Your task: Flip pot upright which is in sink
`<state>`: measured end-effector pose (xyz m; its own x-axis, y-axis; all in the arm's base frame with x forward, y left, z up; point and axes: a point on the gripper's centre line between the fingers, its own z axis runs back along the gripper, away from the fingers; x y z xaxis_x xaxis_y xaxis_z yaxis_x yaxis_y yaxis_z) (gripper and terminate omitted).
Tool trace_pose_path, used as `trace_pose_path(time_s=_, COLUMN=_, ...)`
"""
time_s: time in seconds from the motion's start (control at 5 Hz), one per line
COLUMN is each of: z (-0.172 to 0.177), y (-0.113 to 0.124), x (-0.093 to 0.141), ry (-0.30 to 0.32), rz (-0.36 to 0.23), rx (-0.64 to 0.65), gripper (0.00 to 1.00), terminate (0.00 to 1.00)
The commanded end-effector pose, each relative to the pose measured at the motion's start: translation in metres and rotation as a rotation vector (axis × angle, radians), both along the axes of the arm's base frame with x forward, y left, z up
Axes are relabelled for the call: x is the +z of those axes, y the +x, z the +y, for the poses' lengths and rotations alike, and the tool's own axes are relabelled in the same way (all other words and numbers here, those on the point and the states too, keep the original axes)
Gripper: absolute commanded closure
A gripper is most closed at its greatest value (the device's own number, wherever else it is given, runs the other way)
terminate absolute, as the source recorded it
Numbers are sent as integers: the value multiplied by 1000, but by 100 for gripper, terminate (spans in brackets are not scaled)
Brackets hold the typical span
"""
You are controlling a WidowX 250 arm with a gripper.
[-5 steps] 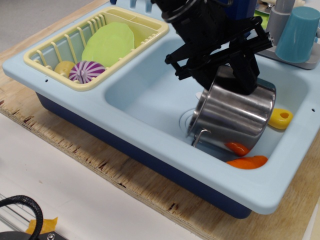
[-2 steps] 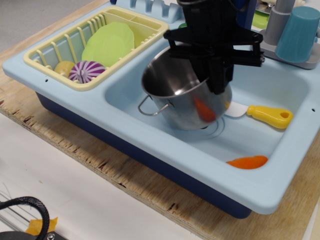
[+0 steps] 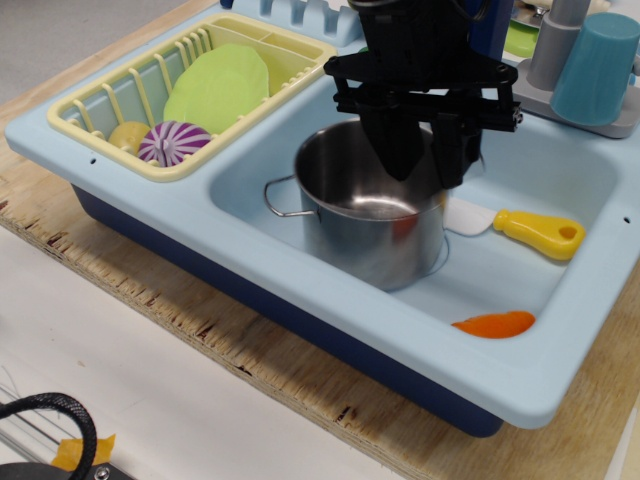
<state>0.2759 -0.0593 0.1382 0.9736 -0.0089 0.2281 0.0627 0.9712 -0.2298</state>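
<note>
The shiny steel pot [image 3: 375,235] stands upright, mouth up, on the floor of the light blue sink [image 3: 560,385], left of the basin's middle. One wire loop handle points left. My black gripper [image 3: 424,165] hangs over the pot's far right rim. One finger [image 3: 393,150] reaches down inside the pot and the other [image 3: 452,155] is outside it. The fingers stand apart with a gap showing between them, so the gripper looks open.
A toy knife with a yellow handle [image 3: 540,232] and an orange food piece [image 3: 495,324] lie in the basin to the pot's right. The pale yellow dish rack [image 3: 190,168] at left holds a green plate [image 3: 215,85] and a purple striped ball [image 3: 170,142]. A teal cup [image 3: 597,68] stands at back right.
The pot went from lying tilted at the basin's right, through mouth-left in mid-air, to standing upright left of centre. The fingers have spread apart at its rim.
</note>
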Motion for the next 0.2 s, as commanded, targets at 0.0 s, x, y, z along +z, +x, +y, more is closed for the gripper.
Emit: trace_pose_path(time_s=0.0, z=2, y=2, x=7, ry=-3, rz=-22, rx=5, gripper=0, terminate=100)
